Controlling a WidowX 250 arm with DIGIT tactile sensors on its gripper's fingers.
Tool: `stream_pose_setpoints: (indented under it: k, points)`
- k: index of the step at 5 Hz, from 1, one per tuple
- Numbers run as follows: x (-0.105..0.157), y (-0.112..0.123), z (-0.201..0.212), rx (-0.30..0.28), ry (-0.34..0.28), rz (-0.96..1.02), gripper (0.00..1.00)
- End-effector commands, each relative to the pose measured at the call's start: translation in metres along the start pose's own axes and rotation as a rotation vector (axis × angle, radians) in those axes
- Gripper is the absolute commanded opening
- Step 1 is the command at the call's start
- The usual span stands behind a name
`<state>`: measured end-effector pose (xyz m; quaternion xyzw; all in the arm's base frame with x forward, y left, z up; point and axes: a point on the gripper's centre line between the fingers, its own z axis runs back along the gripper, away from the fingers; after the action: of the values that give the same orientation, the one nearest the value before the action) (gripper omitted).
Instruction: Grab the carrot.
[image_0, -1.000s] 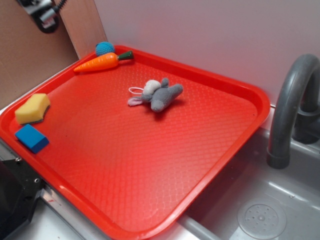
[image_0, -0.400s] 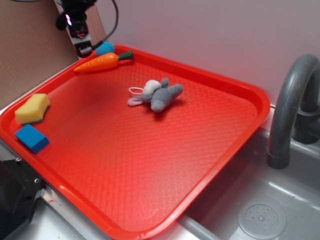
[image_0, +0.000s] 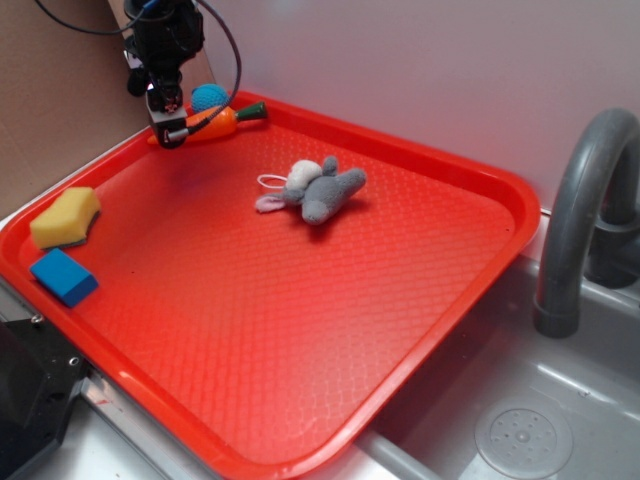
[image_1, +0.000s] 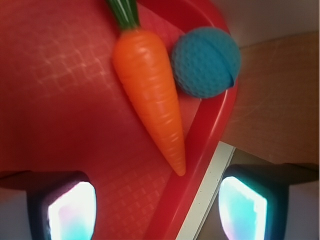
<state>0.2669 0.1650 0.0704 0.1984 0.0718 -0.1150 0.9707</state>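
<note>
The carrot (image_0: 212, 122), orange with a dark green stem end, lies along the far left rim of the red tray (image_0: 420, 160). In the wrist view the carrot (image_1: 150, 95) points tip-down toward the jaws, stem at the top. My gripper (image_0: 168, 125) hangs over the carrot's pointed end and hides it in the exterior view. It is open and empty; in the wrist view my gripper (image_1: 157, 212) has its two fingertips (image_1: 70, 212) wide apart, straddling the tray rim just short of the carrot's tip.
A blue crocheted ball (image_0: 209, 96) touches the carrot at the tray corner, also in the wrist view (image_1: 206, 61). A grey plush (image_0: 318, 190) lies mid-tray. A yellow sponge (image_0: 65, 217) and a blue block (image_0: 63, 276) sit at the left. A grey faucet (image_0: 585, 200) and sink stand right. A brown board backs the left corner.
My gripper has come down and to the right from the upper left corner, and now hangs low over the carrot's pointed end. The objects on the tray have not moved.
</note>
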Motion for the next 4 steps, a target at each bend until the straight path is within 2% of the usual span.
stream_pose_setpoints:
  k: [1, 2, 4]
  points:
    - [0.003, 0.016, -0.004, 0.053, -0.035, 0.085, 1.00]
    - [0.030, 0.026, -0.022, 0.017, -0.046, 0.018, 1.00]
    - [0.042, 0.033, -0.051, 0.002, 0.013, -0.055, 1.00]
